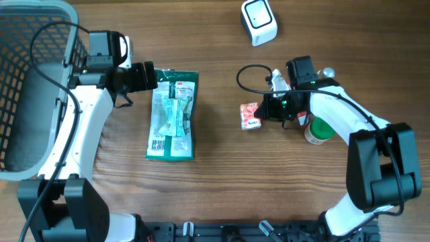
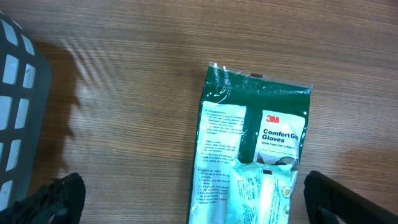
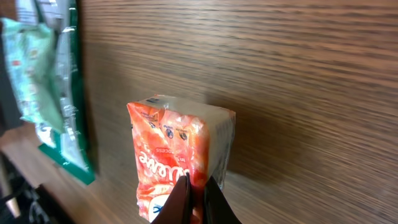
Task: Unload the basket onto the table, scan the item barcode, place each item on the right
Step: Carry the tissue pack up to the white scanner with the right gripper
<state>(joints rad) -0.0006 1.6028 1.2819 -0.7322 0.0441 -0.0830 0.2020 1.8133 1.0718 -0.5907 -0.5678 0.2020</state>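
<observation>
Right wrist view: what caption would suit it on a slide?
Right claw pinches a small orange plastic packet on the brown wooden table, green glove pack at left.

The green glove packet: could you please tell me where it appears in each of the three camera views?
Overhead: the green glove packet lies flat, left of centre.
Left wrist: it fills the lower right and is cut off by the bottom edge.
Right wrist: it is a strip along the left edge, beyond the orange packet.
Shared landmark: the wooden table.
</observation>
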